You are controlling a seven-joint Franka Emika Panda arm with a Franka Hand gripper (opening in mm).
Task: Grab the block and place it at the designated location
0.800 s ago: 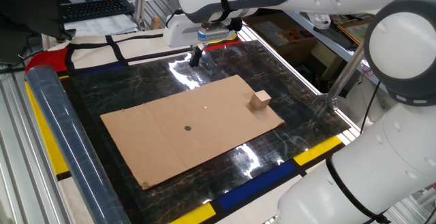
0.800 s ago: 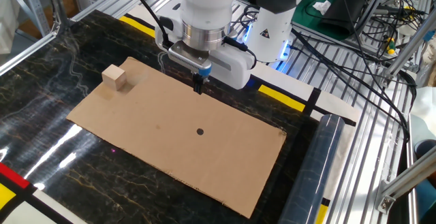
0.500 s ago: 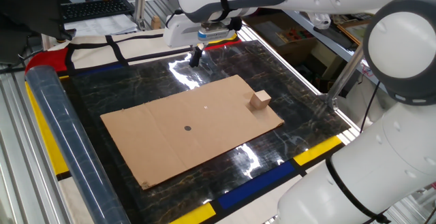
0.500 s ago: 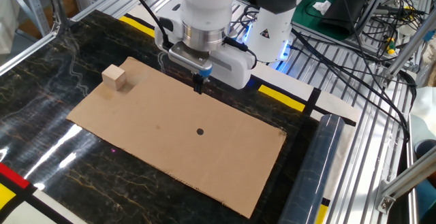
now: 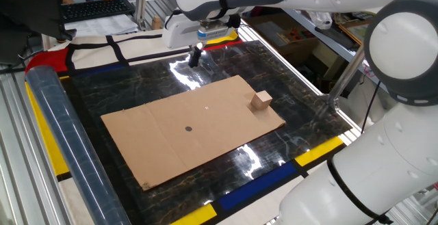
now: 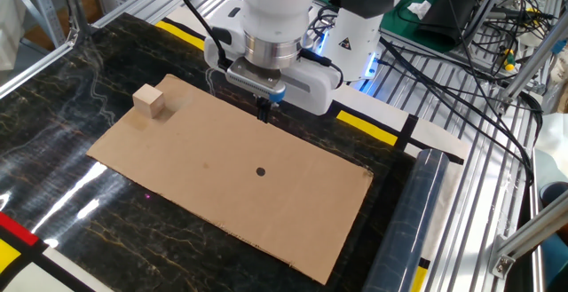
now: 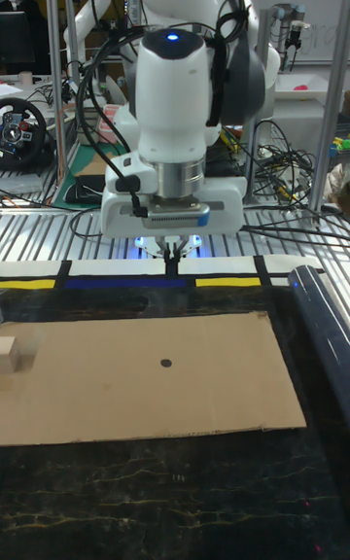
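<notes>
Wooden block (image 5: 260, 101) on cardboard (image 5: 171, 146) | well apart from jaws (image 6: 264, 114) | jaws closed, empty

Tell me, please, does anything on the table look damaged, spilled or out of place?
Nothing stands out. The block sits upright on the cardboard sheet, apart from the black dot. The gripper hangs empty above the sheet's middle.

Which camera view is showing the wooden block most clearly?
One fixed view shows the block best: whole, sharp, near the cardboard sheet's edge. The other fixed view also shows it whole, but far to one side. The tall fixed view cuts it off at the frame edge.
</notes>
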